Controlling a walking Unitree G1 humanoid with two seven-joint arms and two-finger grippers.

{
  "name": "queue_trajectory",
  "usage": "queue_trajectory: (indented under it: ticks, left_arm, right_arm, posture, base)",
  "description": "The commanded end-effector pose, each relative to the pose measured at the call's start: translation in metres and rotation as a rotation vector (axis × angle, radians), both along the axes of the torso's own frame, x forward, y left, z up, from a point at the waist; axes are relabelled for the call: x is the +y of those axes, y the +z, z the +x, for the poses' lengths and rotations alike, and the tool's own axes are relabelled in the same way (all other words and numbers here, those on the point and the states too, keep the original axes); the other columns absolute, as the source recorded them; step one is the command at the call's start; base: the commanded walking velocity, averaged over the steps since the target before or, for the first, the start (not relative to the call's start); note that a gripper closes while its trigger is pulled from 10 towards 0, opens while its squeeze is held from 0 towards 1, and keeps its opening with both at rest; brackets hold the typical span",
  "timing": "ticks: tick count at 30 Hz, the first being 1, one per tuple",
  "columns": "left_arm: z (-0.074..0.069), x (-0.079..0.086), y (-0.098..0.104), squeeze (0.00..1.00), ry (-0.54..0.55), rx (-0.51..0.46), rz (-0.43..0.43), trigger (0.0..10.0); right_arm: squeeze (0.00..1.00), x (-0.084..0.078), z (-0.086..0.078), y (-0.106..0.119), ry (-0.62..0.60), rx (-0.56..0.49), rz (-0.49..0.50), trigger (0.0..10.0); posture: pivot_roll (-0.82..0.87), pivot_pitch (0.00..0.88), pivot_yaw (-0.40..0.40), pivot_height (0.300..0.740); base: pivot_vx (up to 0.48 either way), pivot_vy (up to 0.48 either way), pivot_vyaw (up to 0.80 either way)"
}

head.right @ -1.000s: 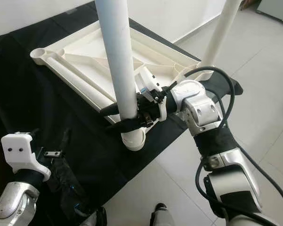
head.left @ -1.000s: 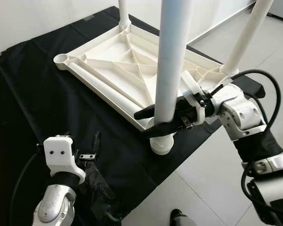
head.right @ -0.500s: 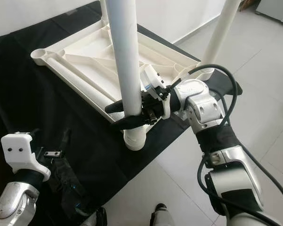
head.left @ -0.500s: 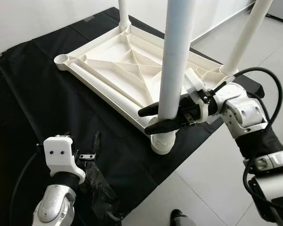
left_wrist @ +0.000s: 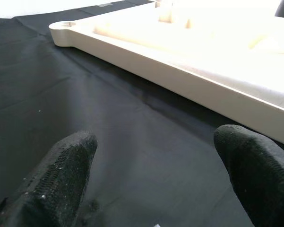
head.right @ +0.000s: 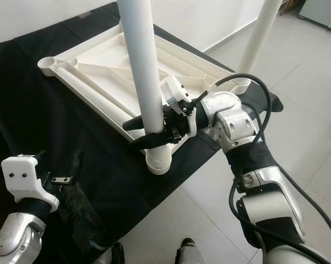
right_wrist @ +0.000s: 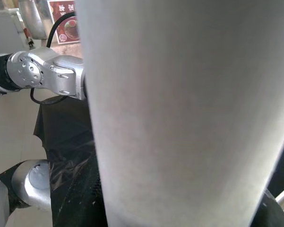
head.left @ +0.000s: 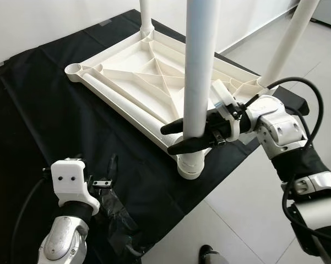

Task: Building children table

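Scene: you're looking down at a white plastic kids' tabletop [head.left: 148, 77], upside down, ribbed underside up, lying on a black cloth [head.left: 55, 115] over a table, pale tile floor [head.left: 248, 220] below.
Legs: three white tube legs stand up from the corners; the far-left corner socket [head.left: 72, 69] has no leg in it.
Near leg [head.left: 199, 71]: upright in the near corner socket, closest to you.
Right gripper [head.left: 183, 136]: your R arm reaches in from the right; both black fingers are wrapped around the near leg, one each side, just above the socket (R wrist cam sees mostly white tube).
Left gripper [left_wrist: 156, 184]: low over the cloth, near the tabletop's edge; fingers [left_wrist: 61, 175] spread apart, nothing between them.
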State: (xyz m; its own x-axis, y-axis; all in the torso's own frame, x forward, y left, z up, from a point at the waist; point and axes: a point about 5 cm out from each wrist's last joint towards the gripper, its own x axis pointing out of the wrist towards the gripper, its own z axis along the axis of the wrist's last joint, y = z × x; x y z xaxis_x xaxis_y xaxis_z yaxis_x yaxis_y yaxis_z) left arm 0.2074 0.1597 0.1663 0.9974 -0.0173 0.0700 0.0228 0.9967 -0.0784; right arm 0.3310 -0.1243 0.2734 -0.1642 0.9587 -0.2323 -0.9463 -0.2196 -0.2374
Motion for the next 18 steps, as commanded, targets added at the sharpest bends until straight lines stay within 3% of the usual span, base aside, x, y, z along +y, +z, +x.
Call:
queue_trajectory:
  ticks: [1, 5, 18]
  left_arm:
    - [-0.003, 0.003, -0.001, 0.00, 0.014, 0.008, 0.007, 10.0]
    - [-0.004, 0.003, -0.001, 0.00, 0.010, 0.011, 0.008, 10.0]
    - [-0.006, 0.005, -0.002, 0.00, 0.012, 0.019, 0.015, 10.0]
  right_arm:
    - [0.00, 0.003, -0.001, -0.009, 0.017, 0.010, -0.051, 10.0]
    - [0.00, 0.013, -0.011, -0.016, 0.097, 0.015, -0.098, 10.0]
    - [0.00, 0.018, -0.018, -0.027, 0.154, 0.033, -0.140, 10.0]
  posture:
    - [0.03, 0.268, 0.035, 0.740]
    - [0.03, 0.264, 0.040, 0.740]
    - [0.05, 0.268, 0.042, 0.740]
  base:
    - [0.000, 0.000, 0.00]
    - [0.000, 0.000, 0.00]
    - [0.000, 0.000, 0.00]
